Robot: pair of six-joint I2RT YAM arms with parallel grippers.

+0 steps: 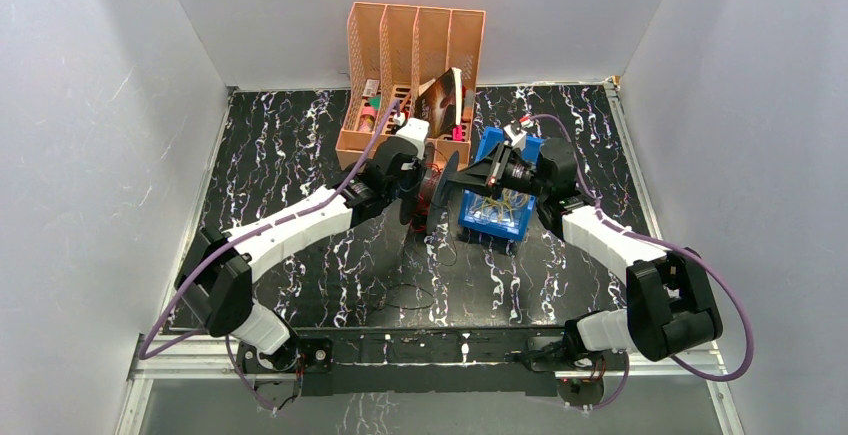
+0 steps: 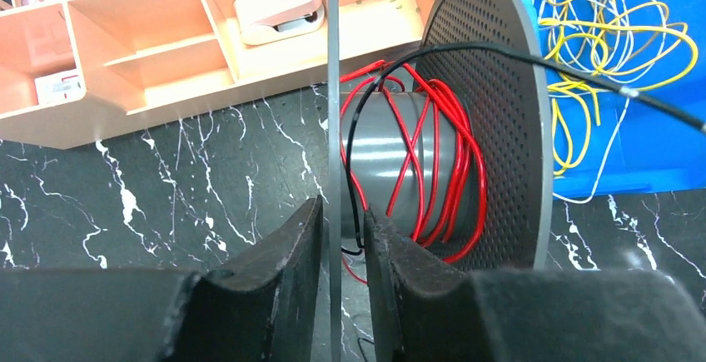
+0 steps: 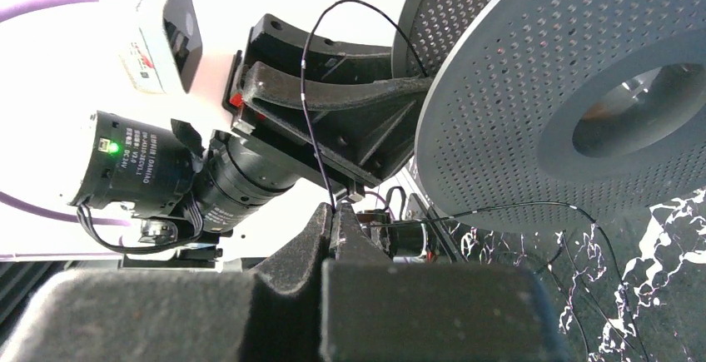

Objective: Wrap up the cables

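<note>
The right gripper (image 3: 337,216) has its fingers pressed fully together on a black cable (image 3: 310,104), which rises from the tips as a fine line and arcs over toward the spool (image 2: 491,129). Pinching the strand like that probably lets the arm feed it with some tension, so it lies down on the core and does not slump.

Opposite it, the left gripper (image 2: 343,212) straddles the rim of the spool's nearer disc. Its jaws are drawn in close on either side, with a sliver of daylight on one side. Whether they actually bite the disc I cannot tell. That placement looks meant to steady the spool, upright on its disc edges on the marbled table (image 2: 125,204), while the other arm winds.

A red cable (image 2: 433,171) already loops loosely around the grey core, and the black one crosses over it between the discs. Loose yellow cables (image 2: 599,37) lie tangled in the blue bin (image 2: 658,162) just to the right of the spool, not yet wound. The peach organizer (image 2: 166,62) stands at the back, apart from the work.
</note>
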